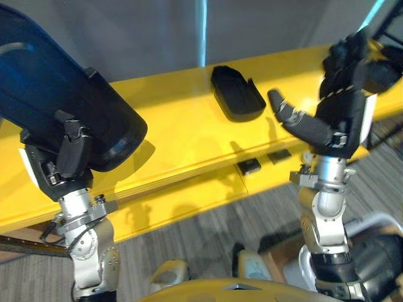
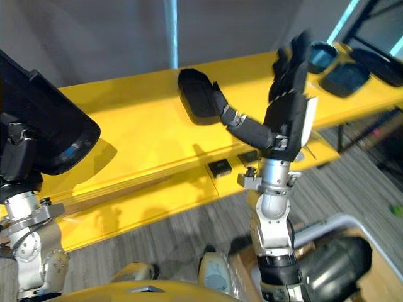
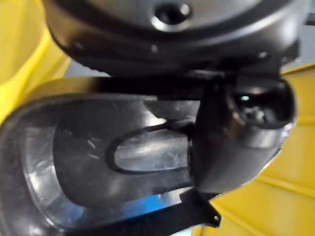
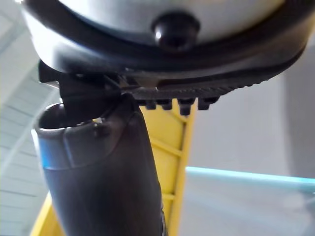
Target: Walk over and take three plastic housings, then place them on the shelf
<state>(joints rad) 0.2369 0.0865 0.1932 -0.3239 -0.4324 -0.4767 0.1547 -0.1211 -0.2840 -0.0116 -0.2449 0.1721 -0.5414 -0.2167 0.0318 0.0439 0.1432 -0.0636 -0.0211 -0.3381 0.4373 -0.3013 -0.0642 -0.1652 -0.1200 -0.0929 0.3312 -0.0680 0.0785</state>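
Left hand (image 1: 60, 165) pinches black plastic housing (image 1: 69, 88) by its rim; judged light, stiff, slick. Right hand (image 1: 340, 107) splayed, empty.

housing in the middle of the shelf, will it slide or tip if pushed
Likely slides: the housing lies low and flat on the smooth shelf. It looks like a rigid, hollow shell, so probably stiff and light for its size.

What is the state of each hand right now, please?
Left hand: closed on a black plastic housing.
Right hand: open, holding nothing.
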